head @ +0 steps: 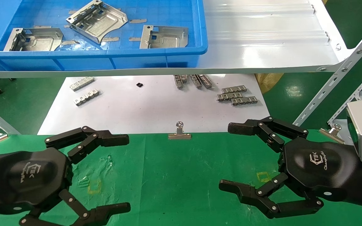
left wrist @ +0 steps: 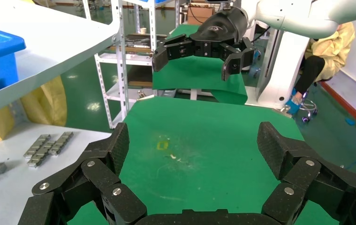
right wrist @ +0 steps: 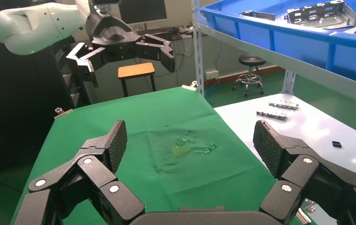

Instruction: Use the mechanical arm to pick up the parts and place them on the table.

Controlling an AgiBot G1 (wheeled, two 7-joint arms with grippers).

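1. Three silver sheet-metal plates with stepped ribs and holed edge tabs lie in the blue plastic bin [head: 181,55] on the white raised shelf [head: 262,40]: the left plate [head: 35,40], the middle plate [head: 97,20] resting tilted, and the right plate [head: 164,37]. None is on the green cloth-covered counter [head: 174,175] yet.
2. Both black jointed robot hands hover over the green counter, well apart from the bin. The left pincer [head: 127,172] is spread wide with nothing in it; the right pincer [head: 228,157] is likewise spread and bare.
3. These plates look stiff and fairly light, so they should not bend under a grasp, though the thin edges are probably sharp and the bare metal slick against hard fingertips.
4. A flat plate offers little to pinch from above. The folded tabs and upturned rims seem the better hold, and the tilted middle plate shows the most raised edge.
5. Small slotted metal strips [head: 237,95] on the white sheet [head: 143,110] and a silver binder clip [head: 179,131] at the cloth's edge are not the target.
6. Reaching up and over the bin wall is likely the awkward part.
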